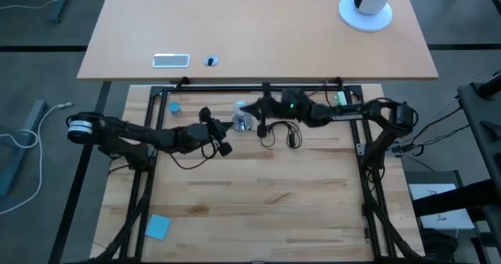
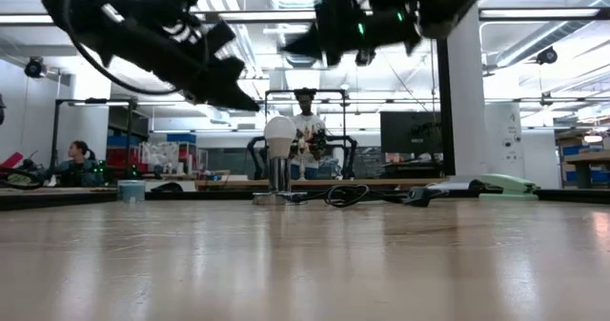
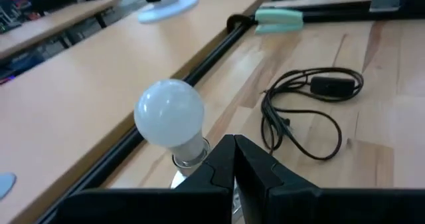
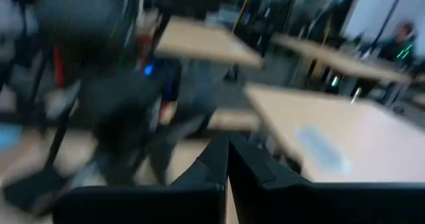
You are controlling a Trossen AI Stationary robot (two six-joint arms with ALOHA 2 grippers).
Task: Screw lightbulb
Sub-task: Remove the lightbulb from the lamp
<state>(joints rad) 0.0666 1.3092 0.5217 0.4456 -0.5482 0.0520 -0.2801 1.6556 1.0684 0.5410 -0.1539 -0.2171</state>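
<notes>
Two grippers are over the far half of the worktop (image 1: pixel 250 209), both with jaws fully closed and nothing held. Left gripper (image 3: pixel 232 159): its closed jaws sit just beside the bulb (image 3: pixel 170 117), tips up near the bulb's top; whether they touch it cannot be told. Bulb stands upright, base down in the socket (image 2: pixel 278 195), the only holder seen with something in it. Right gripper (image 1: pixel 244 107) is raised above the worktop, just on the other side of the bulb, apart from it. Black cord (image 3: pixel 312 111) with an inline switch lies coiled beyond the left jaws. Blue cap (image 1: pixel 174 107) sits well apart from both jaws. Blue pad (image 1: pixel 157 227) lies at the near corner.
</notes>
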